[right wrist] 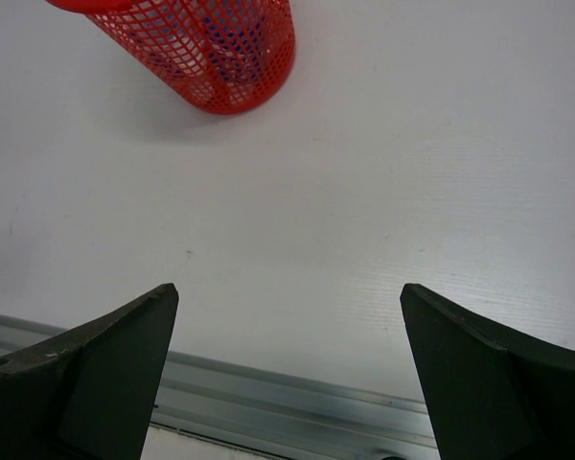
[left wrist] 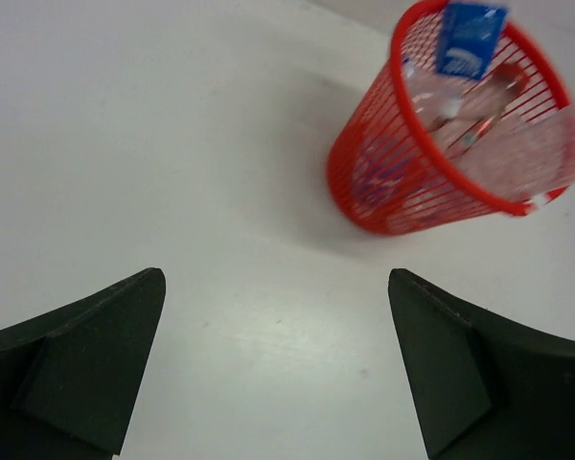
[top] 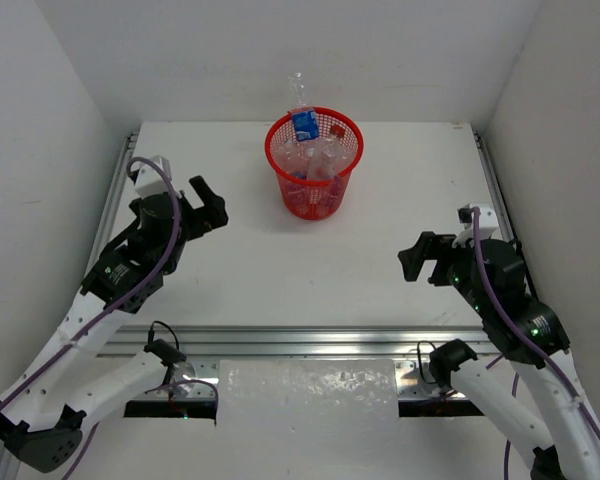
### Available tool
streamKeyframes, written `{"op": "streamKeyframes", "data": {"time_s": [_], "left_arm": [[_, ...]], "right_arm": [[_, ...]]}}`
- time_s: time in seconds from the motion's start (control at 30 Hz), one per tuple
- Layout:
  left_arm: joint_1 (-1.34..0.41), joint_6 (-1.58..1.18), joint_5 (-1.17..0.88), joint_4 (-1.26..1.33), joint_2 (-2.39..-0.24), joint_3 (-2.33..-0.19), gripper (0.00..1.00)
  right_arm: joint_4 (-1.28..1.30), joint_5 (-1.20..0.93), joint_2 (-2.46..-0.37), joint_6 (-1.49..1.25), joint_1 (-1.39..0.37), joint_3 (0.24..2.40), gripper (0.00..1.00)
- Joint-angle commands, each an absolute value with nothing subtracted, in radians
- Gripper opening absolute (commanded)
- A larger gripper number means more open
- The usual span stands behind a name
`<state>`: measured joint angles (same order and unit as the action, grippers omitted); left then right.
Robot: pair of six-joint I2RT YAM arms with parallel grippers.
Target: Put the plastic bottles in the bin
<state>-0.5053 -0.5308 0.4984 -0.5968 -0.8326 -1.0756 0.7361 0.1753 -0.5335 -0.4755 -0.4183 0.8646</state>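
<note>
Down at the near edge, the left arm [top: 80,310] and the right arm [top: 530,335] rise from either end of a metal rail [top: 310,340] and reach out over the white counter [top: 310,265]. The left pincer [top: 208,208] is released, its dark fingers [left wrist: 96,364] spread wide with only bare counter between them. The right pincer [top: 420,258] is released as well, gaping just as wide and holding nothing.

Well beyond both, near the far edge and about midway across, the red mesh bin [top: 315,205] stands upright. The plastic bottles [top: 320,160] lie jumbled inside it, clear bodies pressed against the mesh; how many are in there I cannot tell. A blue-labelled bottle [top: 303,122] stands on end at the far side of the bin, its upper part poking above the rim. From the left wrist view the bin sits ahead and to the right of the pincer, well apart from it.
</note>
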Motion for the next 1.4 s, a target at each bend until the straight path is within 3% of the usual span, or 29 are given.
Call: {"op": "streamKeyframes", "data": {"time_s": [0.0,0.23,0.5,1.37], "left_arm": [[-0.511,-0.460,0.554,-0.741,-0.775,-1.042,1.00],[-0.509,-0.486,0.664,-0.672,-0.634,-0.819,1.00],[-0.509,-0.475,0.657,-0.640,-0.561,-0.781,1.00],[-0.509,-0.466,0.686,-0.600,-0.479,-0.721,1.00]], "right_arm": [[0.768,0.199,-0.543,-0.448,-0.417,0.931,0.99],[0.847,0.356,-0.526,-0.426,-0.417,0.891,0.99],[0.741,0.299,-0.405,-0.391,-0.417,0.724,0.99],[0.730,0.261,-0.457,-0.408,-0.417,0.704,0.99]]}}
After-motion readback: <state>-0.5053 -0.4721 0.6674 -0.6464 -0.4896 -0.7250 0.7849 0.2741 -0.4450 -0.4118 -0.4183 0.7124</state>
